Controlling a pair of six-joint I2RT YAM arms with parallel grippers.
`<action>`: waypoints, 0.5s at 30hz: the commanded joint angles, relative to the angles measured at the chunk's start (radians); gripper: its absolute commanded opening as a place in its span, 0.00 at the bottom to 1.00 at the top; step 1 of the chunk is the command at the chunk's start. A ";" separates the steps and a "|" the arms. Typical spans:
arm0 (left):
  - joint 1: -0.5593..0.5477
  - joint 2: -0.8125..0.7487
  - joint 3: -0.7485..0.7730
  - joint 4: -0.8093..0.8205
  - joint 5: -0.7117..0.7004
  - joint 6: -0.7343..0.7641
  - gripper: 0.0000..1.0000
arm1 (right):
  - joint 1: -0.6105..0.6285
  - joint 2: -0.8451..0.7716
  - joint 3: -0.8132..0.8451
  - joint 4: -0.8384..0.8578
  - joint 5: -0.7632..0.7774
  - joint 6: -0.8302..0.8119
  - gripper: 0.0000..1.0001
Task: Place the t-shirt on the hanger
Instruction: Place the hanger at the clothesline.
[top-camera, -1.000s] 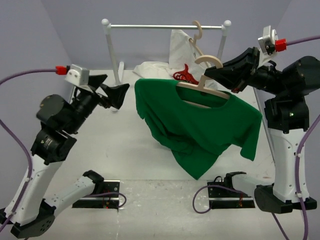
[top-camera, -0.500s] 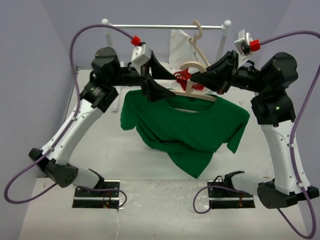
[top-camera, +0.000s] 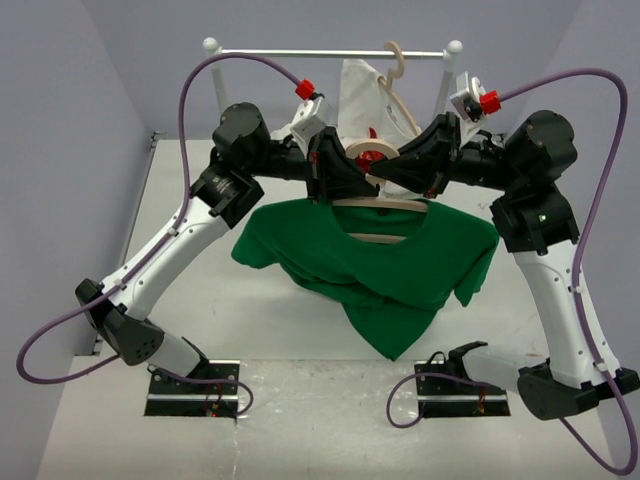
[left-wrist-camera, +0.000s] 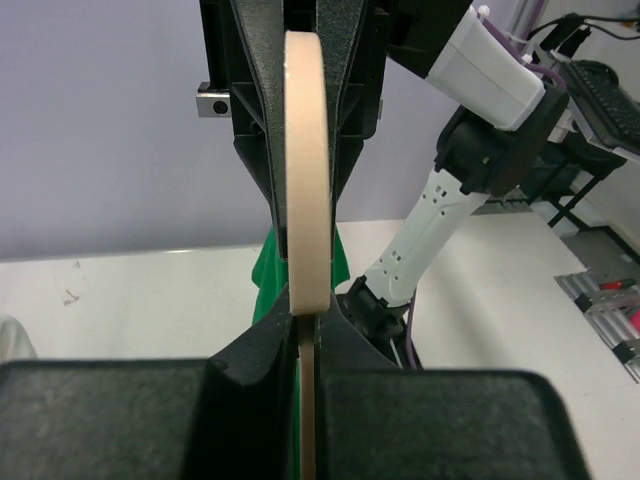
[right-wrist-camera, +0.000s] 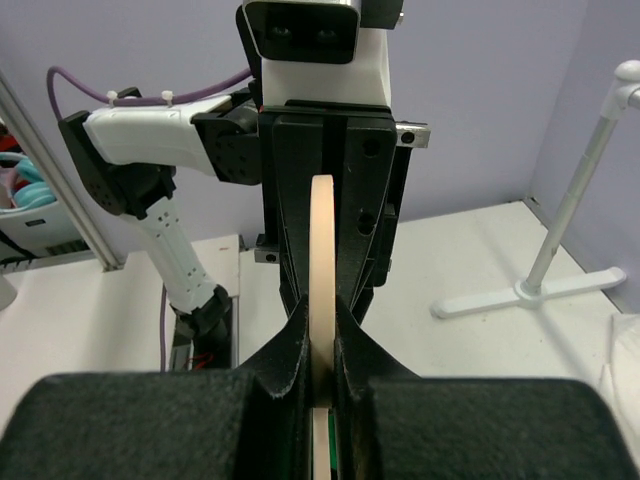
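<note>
The green t-shirt (top-camera: 390, 265) hangs draped over the pale wooden hanger (top-camera: 385, 204), held in the air above the table. Both grippers meet at the hanger's hook from opposite sides. My left gripper (top-camera: 350, 178) comes in from the left and is shut on the hook, seen edge-on in the left wrist view as the hanger (left-wrist-camera: 304, 170) between the left gripper's (left-wrist-camera: 305, 330) fingers, with a strip of t-shirt (left-wrist-camera: 266, 285) behind. My right gripper (top-camera: 392, 172) is shut on the hook from the right; the hanger (right-wrist-camera: 322, 260) is pinched in the right gripper (right-wrist-camera: 322, 385).
A white clothes rack (top-camera: 330, 52) stands at the back of the table, with a second hanger carrying a white t-shirt with a red print (top-camera: 362, 95). The rack's post and foot (right-wrist-camera: 545, 290) show in the right wrist view. Lavender-grey walls close in both sides.
My left arm has swung from the left side over to the hanger's hook and closed its jaws on it. The right arm has carried hanger and t-shirt a little left and down.
</note>
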 joint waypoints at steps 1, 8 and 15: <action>0.002 0.006 0.016 0.055 -0.037 -0.045 0.00 | -0.002 -0.036 -0.032 0.103 0.032 0.003 0.00; 0.021 0.013 -0.017 0.106 -0.084 -0.072 0.00 | -0.003 -0.056 -0.072 0.069 0.023 -0.039 0.01; 0.145 0.021 0.011 0.065 0.176 -0.034 0.00 | -0.182 -0.165 -0.137 -0.137 -0.024 -0.157 0.99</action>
